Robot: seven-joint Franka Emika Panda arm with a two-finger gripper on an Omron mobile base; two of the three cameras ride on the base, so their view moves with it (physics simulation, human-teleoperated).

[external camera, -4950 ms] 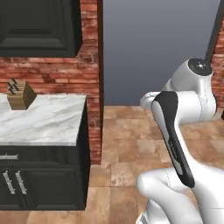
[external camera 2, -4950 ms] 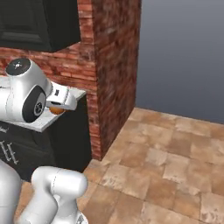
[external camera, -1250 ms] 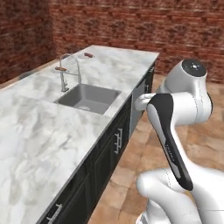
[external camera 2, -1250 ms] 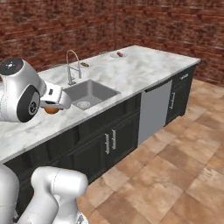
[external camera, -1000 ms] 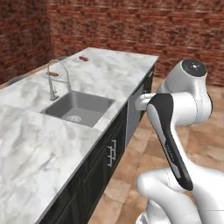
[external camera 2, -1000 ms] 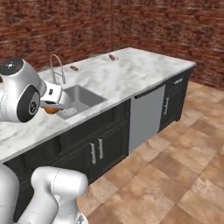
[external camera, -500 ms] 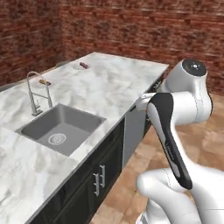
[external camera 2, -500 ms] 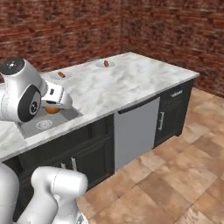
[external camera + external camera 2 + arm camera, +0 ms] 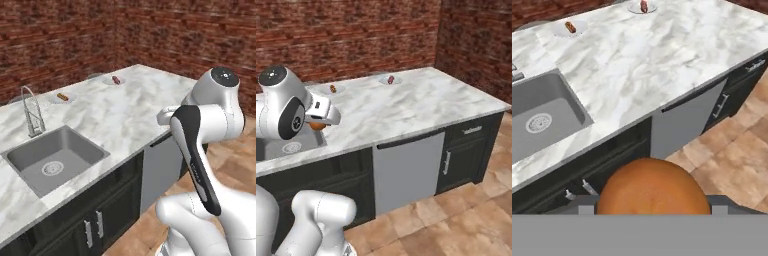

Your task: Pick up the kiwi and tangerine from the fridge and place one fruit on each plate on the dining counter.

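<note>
The tangerine (image 9: 653,186), judged light, smooth and slightly soft, is being clasped across its middle by the half-open gripper (image 9: 318,123), near the sink (image 9: 52,157).

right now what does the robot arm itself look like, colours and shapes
A glossy white arm of rounded, bulbous segments. A dark round cap with small light marks tops one joint; a black strip runs down the nearest link. In the right base view, a dark disc covers a joint's side.

The arm folds high; its end effector (image 9: 317,125) (jaws clamped) grips the tangerine (image 9: 653,186).
</note>
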